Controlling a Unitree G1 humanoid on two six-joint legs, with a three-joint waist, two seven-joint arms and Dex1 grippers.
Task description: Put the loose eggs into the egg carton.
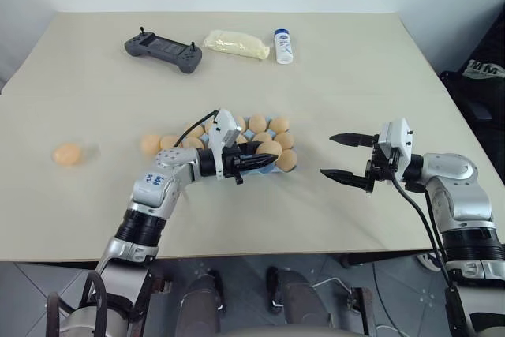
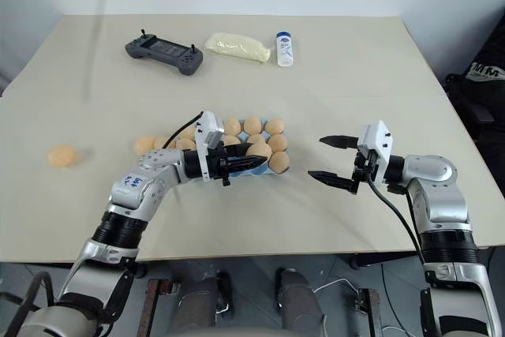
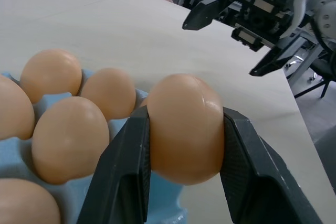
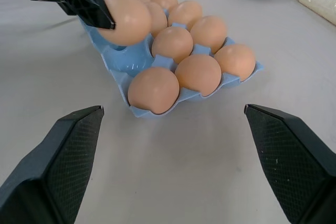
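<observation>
The beige table (image 1: pixel 339 76) spans most of the frame. At its centre the egg carton (image 4: pixel 137 55) is nearly full. The left gripper (image 1: pixel 254 162), clamped on an egg (image 3: pixel 185 128), holds it above an empty cup; the right gripper (image 1: pixel 345 156) waits spread apart, centre-right. Three loose eggs remain at mid-left.

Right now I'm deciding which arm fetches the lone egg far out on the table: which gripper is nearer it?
Left. The left gripper is over the egg carton; the right gripper is farther from the lone egg.
</observation>
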